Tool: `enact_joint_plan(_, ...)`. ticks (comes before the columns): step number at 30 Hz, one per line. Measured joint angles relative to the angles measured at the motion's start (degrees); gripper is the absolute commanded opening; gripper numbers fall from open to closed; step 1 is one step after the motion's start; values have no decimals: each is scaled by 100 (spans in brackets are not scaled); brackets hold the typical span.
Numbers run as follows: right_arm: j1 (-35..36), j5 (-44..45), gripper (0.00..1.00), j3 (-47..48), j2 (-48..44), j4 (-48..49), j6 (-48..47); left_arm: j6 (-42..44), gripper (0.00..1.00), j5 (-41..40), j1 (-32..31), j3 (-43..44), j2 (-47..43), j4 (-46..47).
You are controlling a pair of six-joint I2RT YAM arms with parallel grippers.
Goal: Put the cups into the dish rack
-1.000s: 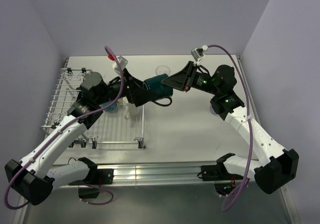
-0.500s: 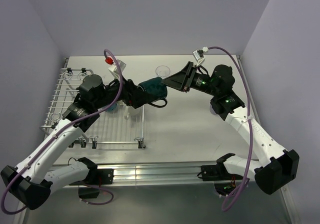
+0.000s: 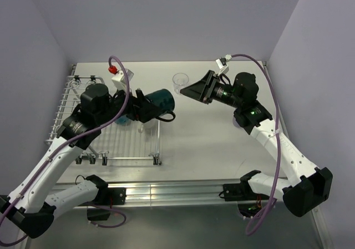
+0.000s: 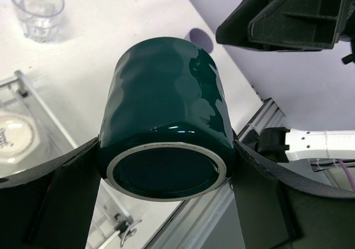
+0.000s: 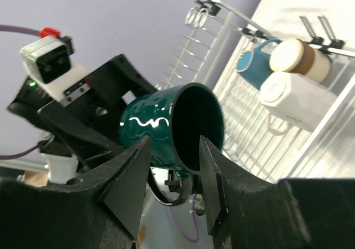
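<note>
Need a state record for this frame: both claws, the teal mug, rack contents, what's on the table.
left claw: shut on dark teal mug, held on its side in the air near the dish rack's right edge
right claw: open, empty, apart from the mug
in rack: light blue mug, brown cup, white mug
on table: clear glass tumbler, upright

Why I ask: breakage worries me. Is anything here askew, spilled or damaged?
Nothing looks spilled or broken. The one odd sight is the dark teal mug, lying on its side in mid-air, clamped in the left gripper near the dish rack, with the open right gripper just off its mouth. The clear tumbler stands upright.
</note>
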Motion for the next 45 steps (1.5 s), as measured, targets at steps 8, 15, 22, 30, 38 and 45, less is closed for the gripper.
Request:
enact_joint_plan(8, 0, 319, 49, 2, 0, -476, -345, 225, 0, -616, 0, 647, 4, -1342)
enact_joint_plan(15, 0, 496, 49, 35, 22, -966, -680, 378, 0, -1561, 0, 1016, 11, -2765)
enact_joint_plan(22, 0, 562, 49, 114, 212, -1211, -911, 251, 0, -2498, 0, 1019, 26, -3891)
enact_joint_plan(30, 0, 592, 49, 114, 319, -1340, -1091, 50, 0, -3145, 0, 1016, 387, -4404)
enact_joint_plan(38, 0, 551, 49, 111, 413, -1344, -1163, -37, 0, -3445, 0, 874, 848, -4437)
enact_joint_plan(45, 0, 452, 49, 109, 424, -1346, -1224, -55, 0, -3517, 0, 721, 1410, -4371)
